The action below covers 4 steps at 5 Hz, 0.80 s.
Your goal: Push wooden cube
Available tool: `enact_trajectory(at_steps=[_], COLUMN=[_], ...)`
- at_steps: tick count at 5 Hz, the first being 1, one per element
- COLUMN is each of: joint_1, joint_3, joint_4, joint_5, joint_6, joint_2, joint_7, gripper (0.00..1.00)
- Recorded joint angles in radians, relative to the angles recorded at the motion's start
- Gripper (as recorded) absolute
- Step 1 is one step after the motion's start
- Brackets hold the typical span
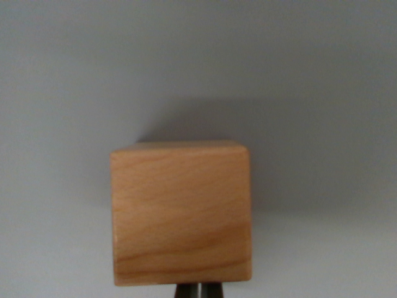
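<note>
Right now wooden cube [181,212] sits centre-low on plain grey surface [68,74], gripper [198,290] fingertips pressed together right at its near face. Push straight ahead, centred, slow, or cube likely twists sideways.

One wooden cube [181,212], centre to lower centre of frame. One gripper [198,290], only its dark jaws' tips showing at the bottom edge, two tips side by side. One plain grey worktop [68,81]. Nothing else countable.

tan grained wooden cube [181,214], plain grey surface [62,81]
</note>
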Motion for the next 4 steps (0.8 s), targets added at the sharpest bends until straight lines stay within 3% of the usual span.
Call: enact_trajectory(at_steps=[1,2,3,4], joint_1=[0.0,-0.002,-0.002,-0.0038], joint_3=[0.0,-0.003,-0.003,-0.006], joint_4=[0.0,0.046,0.046,0.09], joint_5=[0.0,-0.0019,-0.0019,-0.0038], joint_6=[0.0,0.017,0.017,0.033], joint_2=[0.0,0.029,0.029,0.057], joint_7=[0.0,-0.005,-0.005,-0.01], gripper=[1.0,1.0,1.0,1.0])
